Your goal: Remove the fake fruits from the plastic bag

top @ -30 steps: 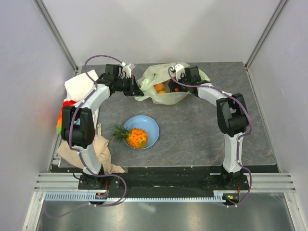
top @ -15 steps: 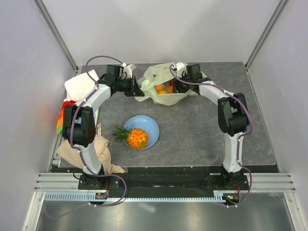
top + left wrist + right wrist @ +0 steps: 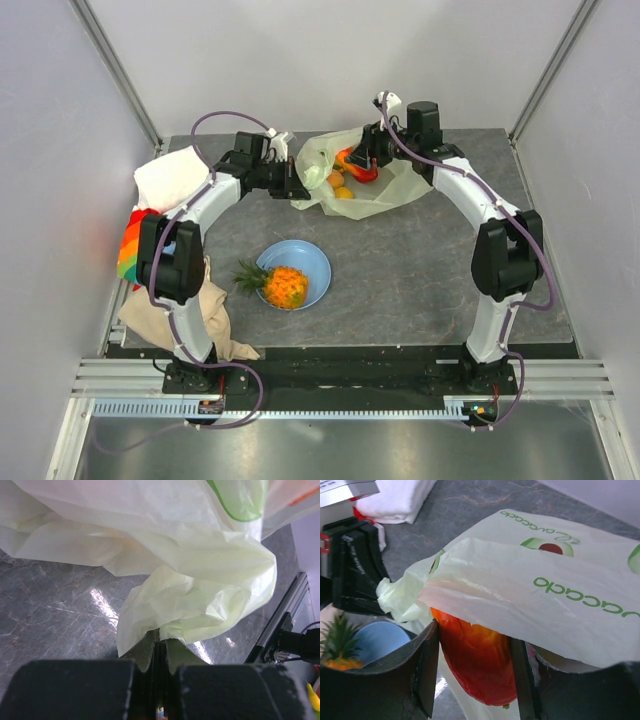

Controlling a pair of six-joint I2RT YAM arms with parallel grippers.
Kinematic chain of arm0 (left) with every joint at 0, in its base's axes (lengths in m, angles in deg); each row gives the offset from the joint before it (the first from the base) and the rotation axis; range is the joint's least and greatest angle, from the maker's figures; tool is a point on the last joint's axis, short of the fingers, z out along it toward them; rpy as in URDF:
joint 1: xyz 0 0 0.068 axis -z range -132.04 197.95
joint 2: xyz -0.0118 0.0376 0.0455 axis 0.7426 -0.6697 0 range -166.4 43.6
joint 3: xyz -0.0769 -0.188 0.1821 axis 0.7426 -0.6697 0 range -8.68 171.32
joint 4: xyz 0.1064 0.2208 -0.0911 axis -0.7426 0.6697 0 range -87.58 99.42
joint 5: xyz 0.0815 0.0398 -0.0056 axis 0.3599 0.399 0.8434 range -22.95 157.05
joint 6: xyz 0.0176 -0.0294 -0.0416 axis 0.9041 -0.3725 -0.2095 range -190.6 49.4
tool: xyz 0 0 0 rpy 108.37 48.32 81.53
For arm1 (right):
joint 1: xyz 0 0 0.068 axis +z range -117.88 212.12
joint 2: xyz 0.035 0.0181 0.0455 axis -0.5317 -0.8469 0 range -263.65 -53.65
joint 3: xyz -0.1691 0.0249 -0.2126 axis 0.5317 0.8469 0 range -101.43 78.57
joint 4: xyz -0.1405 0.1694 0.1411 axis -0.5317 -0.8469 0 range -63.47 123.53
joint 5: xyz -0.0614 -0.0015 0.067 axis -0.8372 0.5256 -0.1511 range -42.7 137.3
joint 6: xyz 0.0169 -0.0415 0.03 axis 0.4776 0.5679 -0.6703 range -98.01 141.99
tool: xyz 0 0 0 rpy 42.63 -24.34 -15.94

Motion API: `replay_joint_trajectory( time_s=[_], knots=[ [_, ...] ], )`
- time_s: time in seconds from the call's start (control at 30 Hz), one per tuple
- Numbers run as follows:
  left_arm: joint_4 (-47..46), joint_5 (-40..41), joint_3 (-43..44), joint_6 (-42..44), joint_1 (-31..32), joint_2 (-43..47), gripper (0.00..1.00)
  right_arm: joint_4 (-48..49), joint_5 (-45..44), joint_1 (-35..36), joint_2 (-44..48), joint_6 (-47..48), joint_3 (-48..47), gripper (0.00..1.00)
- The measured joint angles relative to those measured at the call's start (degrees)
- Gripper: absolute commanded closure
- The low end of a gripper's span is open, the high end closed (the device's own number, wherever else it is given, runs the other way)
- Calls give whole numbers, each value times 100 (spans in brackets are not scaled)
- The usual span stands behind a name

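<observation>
Both arms share one build, with white shells on the long links and black housings at the joints. The left arm and the right arm each carry a purple cable in loose loops. Their black bases sit just behind the slotted metal rail. Farthest from that rail, the left gripper and the right gripper have blocky matte-black fingers.

Right pincer now clamped on red pepper-like piece, lifted in mouth of plastic bag, bag spread flatter
</observation>
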Motion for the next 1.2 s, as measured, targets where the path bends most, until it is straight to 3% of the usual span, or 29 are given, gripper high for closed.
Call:
replay_joint_trajectory(
  time_s=[0.2,0.37,0.63,0.93,1.07,1.2],
  knots=[
    [48,142,317,0,-59,-94,98,-507,424,-140,96,-229,-11,72],
    [42,326,780,0,-90,-94,98,-1141,334,-94,1113,210,658,71],
    [46,341,898,-11,-109,-96,98,-1956,614,1003,2435,997,684,73],
    [57,321,901,-22,-111,-90,98,-2070,890,1143,1080,-715,859,76],
    [59,326,986,-98,-120,-92,99,-1434,876,1154,935,-1869,1585,79],
    [42,321,1084,-195,-133,-90,98,-994,654,1353,828,-2409,1947,78]
  ],
)
